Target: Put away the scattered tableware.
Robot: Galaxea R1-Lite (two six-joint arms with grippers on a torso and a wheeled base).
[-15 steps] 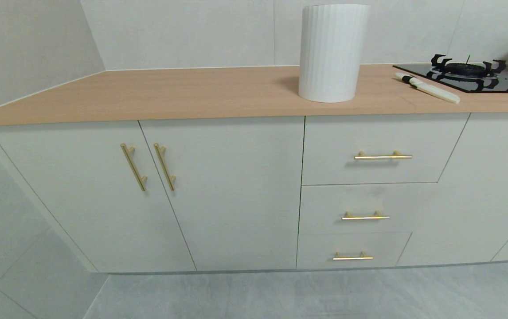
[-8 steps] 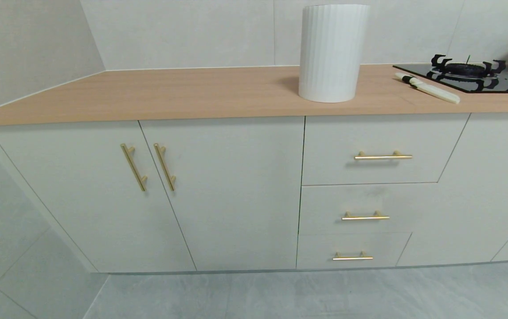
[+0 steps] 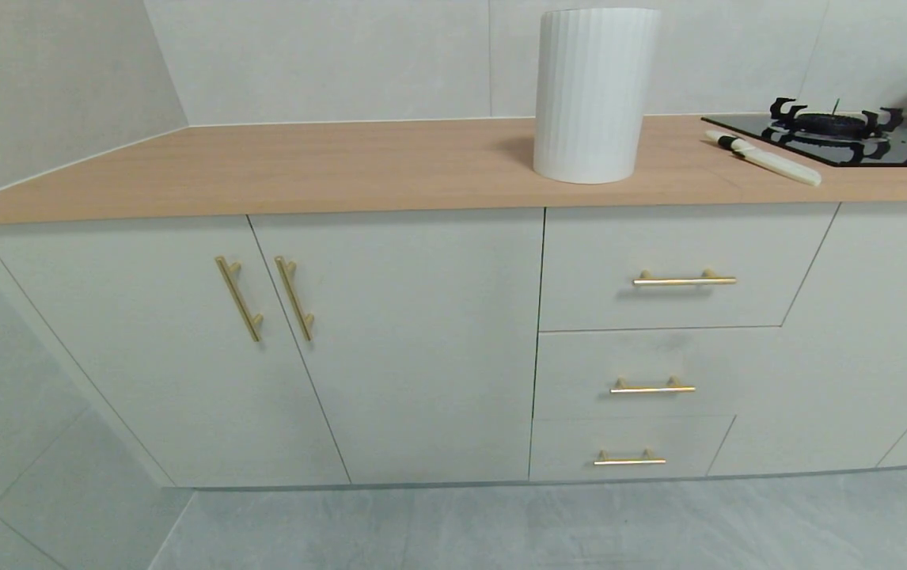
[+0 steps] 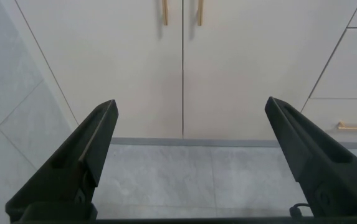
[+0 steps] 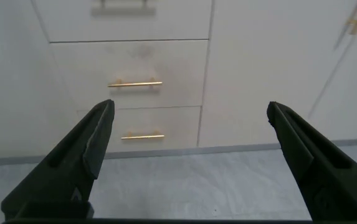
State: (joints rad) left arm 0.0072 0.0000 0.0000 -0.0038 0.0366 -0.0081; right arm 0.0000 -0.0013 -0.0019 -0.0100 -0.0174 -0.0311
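Wooden counter (image 3: 343,166): white ribbed canister (image 3: 590,95) upright, cream knife (image 3: 770,161) beside black hob (image 3: 833,142).

No writing, label, number or sign can be read here. The cabinet fronts (image 3: 422,340) and the worktop (image 3: 343,166) are plain surfaces.

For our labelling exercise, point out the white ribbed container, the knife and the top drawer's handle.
white ribbed container (image 3: 590,95), head view, side.
knife (image 3: 764,157), head view, its middle.
top drawer's handle (image 3: 684,279), head view, bar's middle.
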